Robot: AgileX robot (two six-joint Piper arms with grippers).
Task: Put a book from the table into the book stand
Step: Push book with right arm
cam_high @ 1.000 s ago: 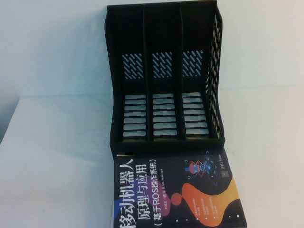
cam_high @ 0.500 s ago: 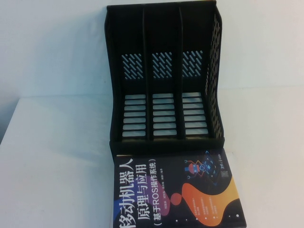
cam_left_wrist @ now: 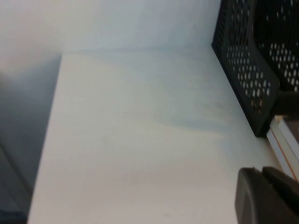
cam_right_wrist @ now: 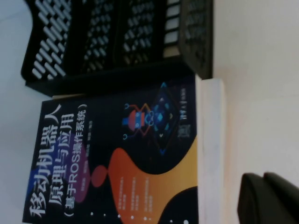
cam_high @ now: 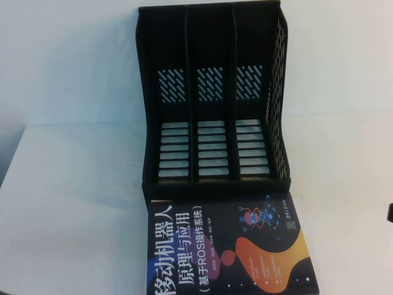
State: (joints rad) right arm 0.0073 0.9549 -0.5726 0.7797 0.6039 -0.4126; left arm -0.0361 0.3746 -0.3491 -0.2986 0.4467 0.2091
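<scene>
The book [cam_high: 227, 246] lies flat on the white table [cam_high: 73, 203], black cover up, right in front of the book stand [cam_high: 212, 98]. The stand's three slots hold nothing. My left gripper [cam_left_wrist: 260, 171] hangs shut and holding nothing over bare table, left of the book stand [cam_left_wrist: 247, 70], with the book's page edges [cam_left_wrist: 282, 140] just beyond it. My right gripper [cam_right_wrist: 263, 176] is shut with nothing in it over the table, to the right of the book [cam_right_wrist: 117, 158] and its white page edge. Neither gripper touches the book.
A dark sliver [cam_high: 390, 212] shows at the right border of the high view, level with the book's far end. The table's left edge [cam_left_wrist: 51, 140] drops into shadow. White wall stands behind the stand.
A dark sliver has come into the high view at its right border. The book and the stand have not moved.
</scene>
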